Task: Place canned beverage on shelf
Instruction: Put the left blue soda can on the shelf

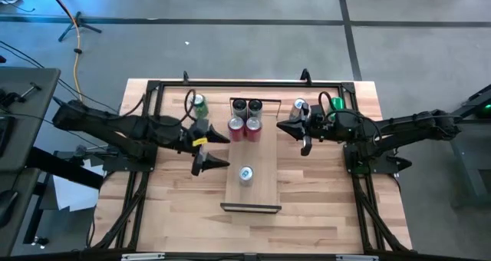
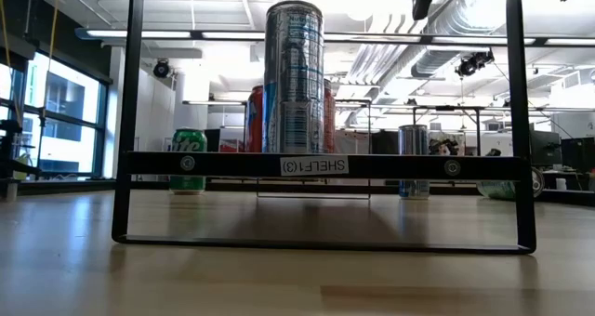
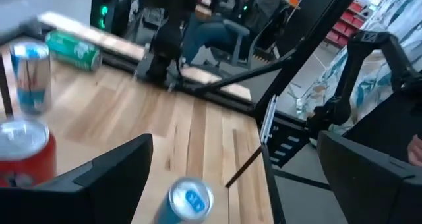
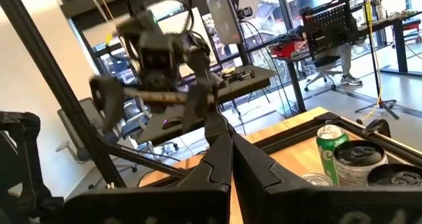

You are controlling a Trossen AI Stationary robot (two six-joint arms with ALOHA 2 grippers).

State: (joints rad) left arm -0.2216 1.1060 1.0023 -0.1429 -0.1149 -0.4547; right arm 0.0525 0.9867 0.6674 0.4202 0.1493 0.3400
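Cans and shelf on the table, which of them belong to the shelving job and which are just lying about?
Job:
shelf
silver can alone on the shelf
four cans grouped at the shelf's far end
left end effector, open beside the shelf

Lying about:
green can standing on the table
can on its side on the table
blue can on the table

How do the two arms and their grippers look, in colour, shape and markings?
Both arms are dark, slim and jointed. The left gripper has two pointed black fingers, with a yellow band just behind them. The right gripper is black too, its fingers tapering to a narrow tip, and the green showing behind it is a can on the table.
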